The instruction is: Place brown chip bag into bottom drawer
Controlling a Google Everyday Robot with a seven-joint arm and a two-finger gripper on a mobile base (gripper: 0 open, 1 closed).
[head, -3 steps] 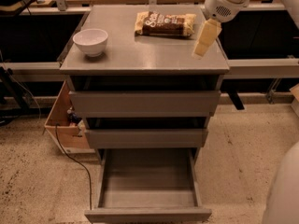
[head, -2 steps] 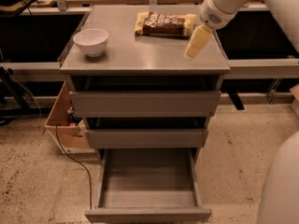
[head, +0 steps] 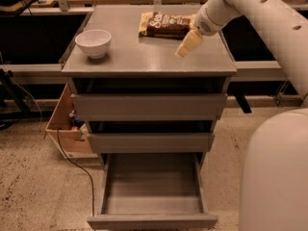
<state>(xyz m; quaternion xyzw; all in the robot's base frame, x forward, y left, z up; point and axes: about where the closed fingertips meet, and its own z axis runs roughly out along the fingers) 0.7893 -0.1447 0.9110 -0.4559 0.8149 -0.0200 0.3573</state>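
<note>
1. The brown chip bag [head: 168, 24] lies flat at the back of the bench [head: 144, 59], exactly where it lay a second ago. Nothing has touched it.
2. The gripper [head: 183, 50] is the mover: it has slid leftward from the bench's right edge and now hangs just beside the bag's right end, apart from it. Jaws wide or narrow? I cannot tell.
3. That reads as the approach to a grasp, with the lift not yet begun.
4. The bottom drawer [head: 151, 189] stands pulled out below, ready.
5. The white bowl [head: 94, 42] sits well apart at left, unmoved.
</note>
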